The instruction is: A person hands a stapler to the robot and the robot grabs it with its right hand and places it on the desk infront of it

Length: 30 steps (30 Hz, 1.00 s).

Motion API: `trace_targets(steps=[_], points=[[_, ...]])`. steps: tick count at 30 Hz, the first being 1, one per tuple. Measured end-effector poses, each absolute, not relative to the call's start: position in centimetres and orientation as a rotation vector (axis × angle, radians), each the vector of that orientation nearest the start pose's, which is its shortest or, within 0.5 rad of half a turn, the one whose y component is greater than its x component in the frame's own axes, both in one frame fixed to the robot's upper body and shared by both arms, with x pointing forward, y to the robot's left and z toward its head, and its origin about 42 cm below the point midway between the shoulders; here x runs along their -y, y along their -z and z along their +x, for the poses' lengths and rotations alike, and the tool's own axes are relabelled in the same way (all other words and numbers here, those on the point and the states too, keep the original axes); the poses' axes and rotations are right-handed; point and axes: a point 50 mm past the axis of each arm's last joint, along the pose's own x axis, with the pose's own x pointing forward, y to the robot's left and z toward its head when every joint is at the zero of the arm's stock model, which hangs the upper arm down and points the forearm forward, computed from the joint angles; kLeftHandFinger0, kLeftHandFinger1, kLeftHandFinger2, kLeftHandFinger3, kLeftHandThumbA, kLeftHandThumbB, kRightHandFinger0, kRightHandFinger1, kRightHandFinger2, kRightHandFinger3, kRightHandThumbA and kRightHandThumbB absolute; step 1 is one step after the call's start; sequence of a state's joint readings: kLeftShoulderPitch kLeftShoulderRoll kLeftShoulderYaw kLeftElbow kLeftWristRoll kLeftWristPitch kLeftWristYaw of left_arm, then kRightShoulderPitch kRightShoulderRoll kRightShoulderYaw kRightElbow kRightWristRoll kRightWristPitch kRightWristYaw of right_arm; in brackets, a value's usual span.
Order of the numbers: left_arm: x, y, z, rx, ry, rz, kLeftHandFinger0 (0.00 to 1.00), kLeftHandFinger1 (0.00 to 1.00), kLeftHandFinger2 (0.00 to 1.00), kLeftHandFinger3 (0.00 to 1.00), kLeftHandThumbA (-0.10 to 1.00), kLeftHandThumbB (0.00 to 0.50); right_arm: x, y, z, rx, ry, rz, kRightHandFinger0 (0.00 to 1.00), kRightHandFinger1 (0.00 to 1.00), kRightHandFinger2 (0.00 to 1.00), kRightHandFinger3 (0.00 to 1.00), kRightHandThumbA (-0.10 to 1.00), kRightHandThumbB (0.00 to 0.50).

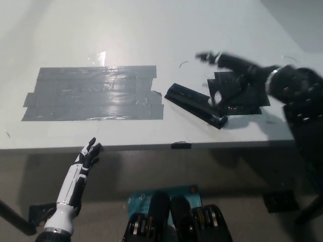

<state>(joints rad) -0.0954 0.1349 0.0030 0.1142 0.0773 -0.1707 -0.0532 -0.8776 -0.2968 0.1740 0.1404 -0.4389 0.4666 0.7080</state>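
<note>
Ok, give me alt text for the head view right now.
A black stapler lies flat on the white desk, with the black right hand open and blurred just above it. Grey tape patch to its left; white left hand rests below the desk edge.

Right hand (229,68) is motion-blurred; its fingers (207,56) indistinct.
</note>
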Motion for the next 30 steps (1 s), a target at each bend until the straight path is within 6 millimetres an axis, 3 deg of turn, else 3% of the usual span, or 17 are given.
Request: trace_targets(steps=[1, 3, 4, 7, 9, 10, 12, 16, 21, 26, 30], points=[[-24.8, -10.5, 31.4, 0.144, 0.079, 0.215, 1.0, 1.0, 1.0, 1.0, 1.0, 0.388, 18.7, -36.6, 47.8, 0.083, -0.534, -0.82, 1.0, 1.0, 1.0, 1.0, 1.0, 0.483], [-24.8, -10.5, 31.4, 0.143, 0.08, 0.215, 1.0, 1.0, 1.0, 1.0, 1.0, 0.413, 19.5, -38.4, 47.0, 0.153, -0.498, -0.79, 1.0, 1.0, 1.0, 1.0, 1.0, 0.396], [-24.7, -10.5, 31.4, 0.142, 0.08, 0.214, 1.0, 1.0, 1.0, 1.0, 1.0, 0.414, 19.9, -39.4, 46.4, 0.196, -0.479, -0.773, 1.0, 1.0, 1.0, 1.0, 1.0, 0.39], [-24.8, -10.4, 31.3, 0.137, 0.079, 0.214, 1.0, 1.0, 1.0, 1.0, 1.0, 0.427, 21.1, -41.9, 44.7, 0.309, -0.431, -0.723, 1.0, 1.0, 1.0, 1.0, 1.0, 0.413], [-24.8, -10.3, 31.2, 0.131, 0.079, 0.213, 1.0, 1.0, 1.0, 1.0, 1.0, 0.421, 22.0, -43.7, 42.8, 0.41, -0.394, -0.686, 1.0, 1.0, 1.0, 1.0, 1.0, 0.465], [-24.7, -10.2, 31.2, 0.129, 0.08, 0.212, 1.0, 1.0, 1.0, 1.0, 1.0, 0.419, 22.1, -43.9, 42.3, 0.429, -0.39, -0.678, 1.0, 1.0, 1.0, 1.0, 1.0, 0.489], [-24.7, -10.0, 30.9, 0.121, 0.08, 0.21, 1.0, 1.0, 1.0, 1.0, 1.0, 0.414, 22.4, -44.1, 40.5, 0.491, -0.372, -0.66, 1.0, 1.0, 1.0, 1.0, 1.0, 0.481], [-24.6, -9.4, 30.2, 0.101, 0.08, 0.203, 0.99, 1.0, 1.0, 1.0, 1.0, 0.44, 22.2, -42.4, 37.4, 0.545, -0.376, -0.62, 1.0, 1.0, 1.0, 1.0, 1.0, 0.433], [-24.0, -9.0, 28.7, 0.093, 0.094, 0.185, 1.0, 1.0, 1.0, 1.0, 1.0, 0.448, 22.0, -38.2, 32.2, 0.566, -0.394, -0.545, 1.0, 1.0, 1.0, 1.0, 1.0, 0.386], [-23.1, -10.5, 26.9, 0.15, 0.129, 0.16, 1.0, 1.0, 1.0, 1.0, 1.0, 0.452, 22.0, -33.3, 26.0, 0.524, -0.373, -0.403, 1.0, 1.0, 1.0, 1.0, 1.0, 0.353], [-22.8, -11.0, 26.3, 0.169, 0.14, 0.143, 1.0, 1.0, 1.0, 1.0, 1.0, 0.431, 21.9, -29.8, 24.0, 0.422, -0.364, -0.308, 1.0, 1.0, 1.0, 1.0, 1.0, 0.285]])
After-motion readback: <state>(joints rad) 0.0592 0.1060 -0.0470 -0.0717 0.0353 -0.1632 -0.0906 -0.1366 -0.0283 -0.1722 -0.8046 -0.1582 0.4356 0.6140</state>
